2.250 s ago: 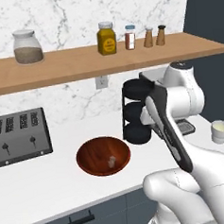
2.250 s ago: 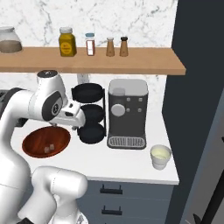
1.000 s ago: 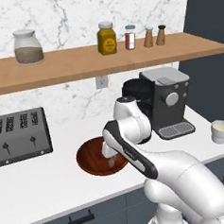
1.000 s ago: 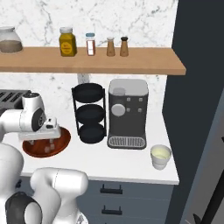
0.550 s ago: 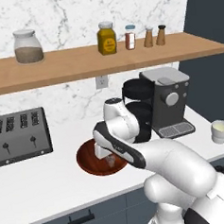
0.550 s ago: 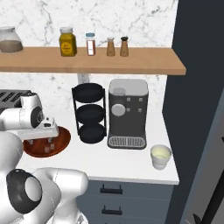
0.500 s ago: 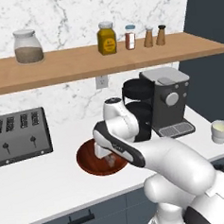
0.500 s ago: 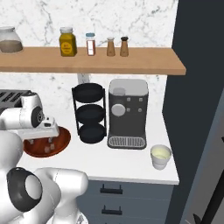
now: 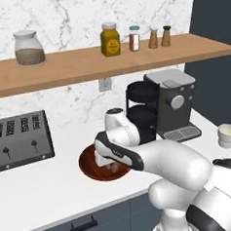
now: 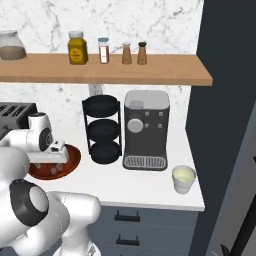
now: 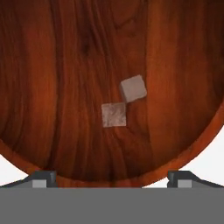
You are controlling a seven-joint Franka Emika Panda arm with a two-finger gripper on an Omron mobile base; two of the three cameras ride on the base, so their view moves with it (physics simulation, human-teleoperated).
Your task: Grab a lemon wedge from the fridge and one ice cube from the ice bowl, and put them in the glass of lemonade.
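Note:
The ice bowl [image 9: 87,162] [image 10: 73,157] is a round reddish-brown wooden dish on the white counter, left of the black rack. In the hand view its wood [image 11: 65,87] holds two pale ice cubes, one [image 11: 133,87] touching the corner of the other [image 11: 113,115]. My gripper [image 9: 106,166] [image 10: 50,163] [image 11: 112,177] hangs just over the bowl, pointing down, open and holding nothing. The cubes lie ahead of its fingertips [image 11: 43,177]. The glass of lemonade [image 9: 228,135] [image 10: 183,178] stands at the counter's right end. The lemon wedge is out of view.
A toaster [image 9: 20,139] sits left of the bowl. The black three-tier rack [image 10: 102,129] and a coffee machine [image 10: 146,127] stand to its right. A wooden shelf [image 9: 84,63] with jars runs overhead. A tall dark panel [image 10: 225,100] closes the right side.
The arm has swung left from beside the coffee machine and come down over the bowl. In the last half second the hand has moved lower, and its jaws have stayed open.

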